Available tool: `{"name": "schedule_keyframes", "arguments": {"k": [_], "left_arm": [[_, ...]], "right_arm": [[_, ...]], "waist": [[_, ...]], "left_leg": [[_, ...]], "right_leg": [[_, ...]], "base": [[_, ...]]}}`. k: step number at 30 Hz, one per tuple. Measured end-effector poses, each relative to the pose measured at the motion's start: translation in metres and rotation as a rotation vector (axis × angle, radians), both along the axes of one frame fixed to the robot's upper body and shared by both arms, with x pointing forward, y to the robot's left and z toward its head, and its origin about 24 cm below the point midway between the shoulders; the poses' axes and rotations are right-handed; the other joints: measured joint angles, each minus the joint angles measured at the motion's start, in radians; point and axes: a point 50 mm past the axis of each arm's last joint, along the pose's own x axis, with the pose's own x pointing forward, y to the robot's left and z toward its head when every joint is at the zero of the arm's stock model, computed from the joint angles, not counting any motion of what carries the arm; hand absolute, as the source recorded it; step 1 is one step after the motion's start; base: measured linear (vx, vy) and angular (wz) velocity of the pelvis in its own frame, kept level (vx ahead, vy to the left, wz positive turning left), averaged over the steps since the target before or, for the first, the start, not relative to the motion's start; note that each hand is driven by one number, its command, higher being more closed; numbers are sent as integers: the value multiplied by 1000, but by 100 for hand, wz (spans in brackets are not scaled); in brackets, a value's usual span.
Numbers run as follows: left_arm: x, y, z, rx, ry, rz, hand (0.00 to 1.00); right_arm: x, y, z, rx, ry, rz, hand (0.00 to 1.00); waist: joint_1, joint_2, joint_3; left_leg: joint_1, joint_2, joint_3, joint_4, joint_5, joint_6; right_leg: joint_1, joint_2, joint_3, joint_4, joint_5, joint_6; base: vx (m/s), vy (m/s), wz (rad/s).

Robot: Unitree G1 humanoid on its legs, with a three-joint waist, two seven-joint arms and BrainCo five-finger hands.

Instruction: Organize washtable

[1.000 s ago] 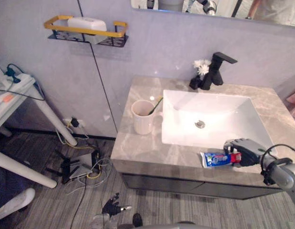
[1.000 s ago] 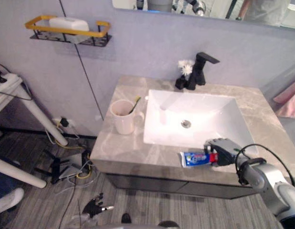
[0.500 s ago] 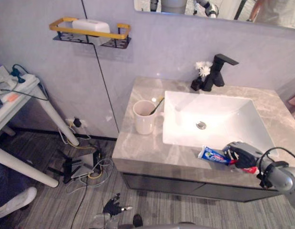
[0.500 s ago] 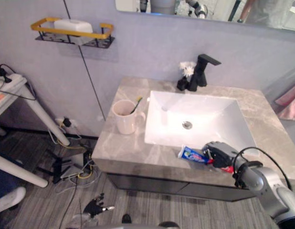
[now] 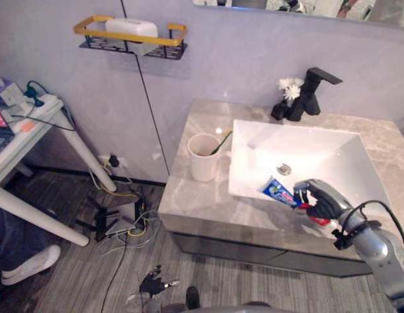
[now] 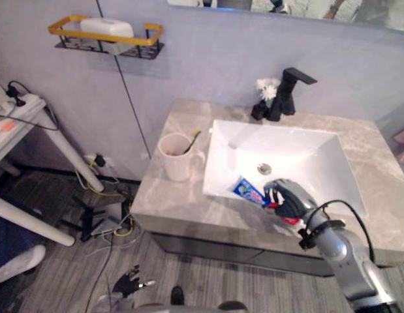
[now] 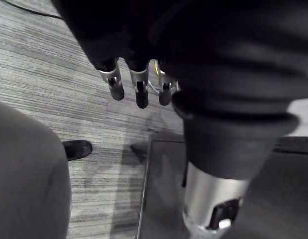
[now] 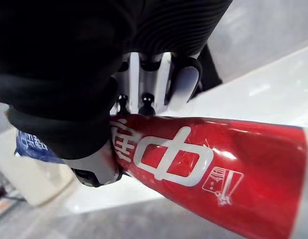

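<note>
Over the veined grey stone counter point(image 5: 188, 195), the right robot hand point(image 5: 320, 202) grips a glossy red-and-blue tube point(image 5: 277, 191), probably toothpaste.

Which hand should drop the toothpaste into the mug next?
Probably the right hand: its fingers already curl round the red-and-blue toothpaste tube above the white sink, near the cream mug. The left hand hangs open low by the grey plank floor, far from both.

A yellow-railed wall rack point(image 5: 164, 42) is holding a white box point(image 5: 131, 27), while cables point(image 5: 123, 225) are lying tangled on the wood-grain floor point(image 5: 71, 280) beside a white table point(image 5: 91, 160).
</note>
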Motion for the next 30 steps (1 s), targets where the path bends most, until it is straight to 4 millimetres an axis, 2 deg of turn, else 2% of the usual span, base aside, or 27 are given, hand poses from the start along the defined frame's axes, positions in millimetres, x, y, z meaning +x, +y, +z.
{"name": "schedule_keyframes", "arguments": {"k": [5, 8, 10, 12, 13, 14, 16, 17, 18, 19, 20, 22, 23, 25, 26, 27, 30], "left_arm": [[-12, 23, 1, 45, 8, 147, 0], [-27, 54, 7, 131, 4, 278, 0], [-27, 75, 18, 184, -44, 343, 0], [-15, 113, 48, 310, -191, 444, 0], [-9, 122, 59, 345, -243, 460, 0], [6, 136, 84, 412, -369, 486, 0], [35, 145, 136, 499, -642, 498, 0], [39, 145, 145, 509, -686, 495, 0], [57, 138, 187, 536, -908, 474, 0], [64, 132, 207, 537, -1015, 460, 0], [67, 127, 219, 531, -1078, 452, 0], [76, 101, 257, 475, -1302, 395, 0], [79, 93, 265, 454, -1348, 369, 0], [87, 59, 289, 353, -1502, 254, 0], [88, 51, 294, 317, -1530, 230, 0], [91, 29, 305, 213, -1599, 149, 0], [93, 0, 318, 62, -1687, 29, 0]], "right_arm": [[3, 14, 8, 110, -111, 3, 100], [3, 17, 8, 150, -142, -7, 100], [2, 18, 9, 155, -154, -6, 100], [-2, 24, 20, 167, -215, 16, 100], [-3, 26, 23, 176, -237, 23, 100], [-5, 29, 28, 192, -273, 34, 100], [-8, 33, 34, 219, -324, 41, 100], [-9, 33, 35, 223, -330, 39, 100], [-10, 34, 39, 246, -361, 27, 100], [-10, 34, 39, 258, -367, 20, 100], [-10, 34, 38, 264, -367, 17, 100], [-10, 36, 37, 295, -371, 7, 100], [-10, 37, 37, 303, -373, 5, 100], [-7, 43, 39, 333, -384, 18, 100], [-5, 45, 40, 338, -389, 27, 100], [-3, 51, 42, 355, -396, 51, 100], [0, 65, 43, 385, -390, 112, 100]], "waist": [[3, 12, 3], [8, 24, 1], [11, 26, 1], [12, 31, -1], [19, 32, -1], [34, 34, -4], [42, 39, -13], [45, 40, -15], [59, 46, -23], [61, 48, -30], [63, 50, -36], [65, 55, -49], [66, 55, -50], [80, 58, -58], [82, 59, -60], [86, 62, -63], [86, 64, -64]], "left_leg": [[-8, -1, -19, 0, 1, -2], [-25, 0, -27, 0, 1, -2], [-28, 0, -33, 0, 1, -2], [-37, -2, -54, 0, 4, -6], [-37, -2, -56, 0, 3, -7], [-38, -2, -64, 0, 3, -7], [-47, -7, -87, 0, 7, -11], [-48, -8, -90, 0, 8, -11], [-51, -12, -104, 0, 11, -11], [-52, -14, -109, 0, 14, -8], [-53, -16, -114, 1, 21, -2], [-53, -21, -131, 7, 27, 2], [-52, -22, -132, 7, 28, 1], [-48, -21, -135, 7, 31, -1], [-48, -21, -134, 7, 31, -2], [-45, -21, -135, 7, 34, -3], [-33, -19, -136, 6, 38, -6]], "right_leg": [[1, 1, -21, 0, 0, 0], [-8, 2, -28, 1, 0, -1], [-8, 2, -35, 2, -1, -1], [-7, 3, -58, 4, -3, -4], [-7, 3, -60, 5, -4, -6], [-6, 4, -68, 6, -7, -11], [-3, 3, -100, 9, -9, -15], [-3, 2, -105, 9, -10, -16], [0, 1, -115, 8, -11, -17], [2, 0, -124, 8, -11, -17], [4, 0, -131, 8, -11, -17], [13, -2, -145, 9, -11, -18], [17, -2, -149, 9, -11, -18], [22, -1, -156, 10, -11, -18], [22, -1, -156, 10, -11, -18], [26, -1, -156, 10, -11, -17], [36, 0, -156, 15, -11, -18]], "base": [[6, -41, 12], [3, -22, 7], [1, -41, 12], [-1, -46, 26], [-6, -42, 17], [-8, -48, 24], [-3, -50, 32], [10, -37, 27], [18, -36, 23], [23, -38, 27], [40, -43, 26], [47, -47, 27], [21, -55, 20], [-14, -69, 7], [-41, -76, -1], [-44, -61, 2], [-64, -56, 0]]}}
